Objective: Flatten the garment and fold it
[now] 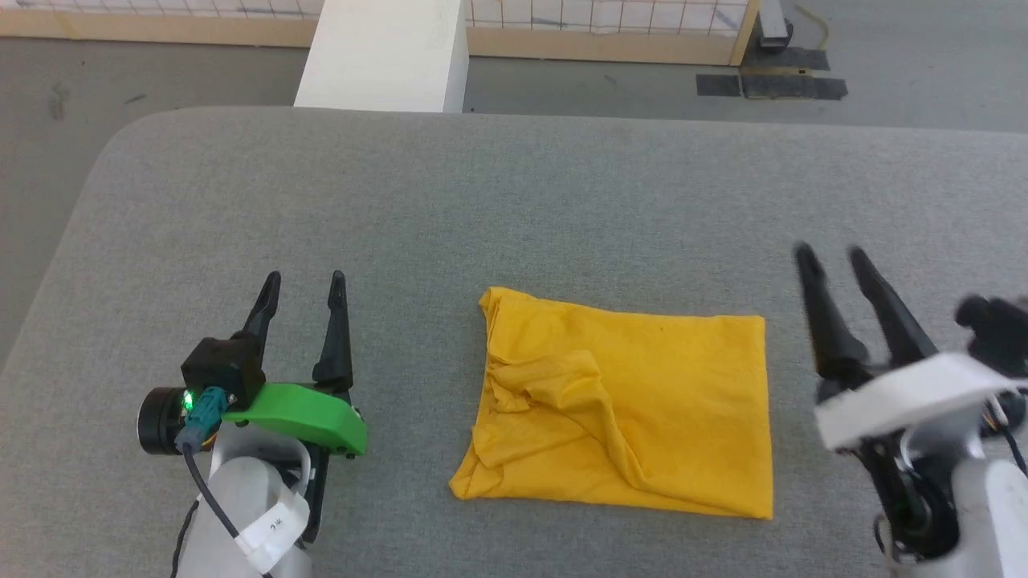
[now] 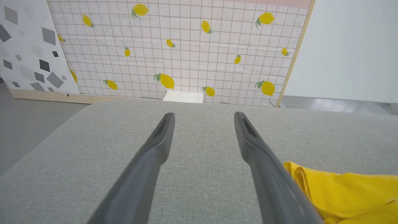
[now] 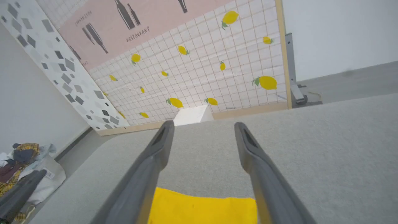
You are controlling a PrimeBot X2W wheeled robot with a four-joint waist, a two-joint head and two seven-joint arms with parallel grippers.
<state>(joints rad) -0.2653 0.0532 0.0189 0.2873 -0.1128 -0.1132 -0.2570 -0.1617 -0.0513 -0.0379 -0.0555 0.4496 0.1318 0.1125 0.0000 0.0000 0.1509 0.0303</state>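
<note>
at left tool [image 1: 306, 277]: released, fingers apart, gripping nothing, over bare table [image 1: 482, 201] just left of shirt [image 1: 634, 401]. at right tool [image 1: 830, 252]: same, released and empty, just right of shirt. between both, near table's front middle: shirt folded to a rough rectangle, right edge crisp, left part bunched into a soft ridge. probably time to tidy: pinch the bunched flap low, draw outward slowly, press flat before any further fold. thin mustard fabric, limp, likely to drag; table covering grey, woven, probably grippy.
</note>
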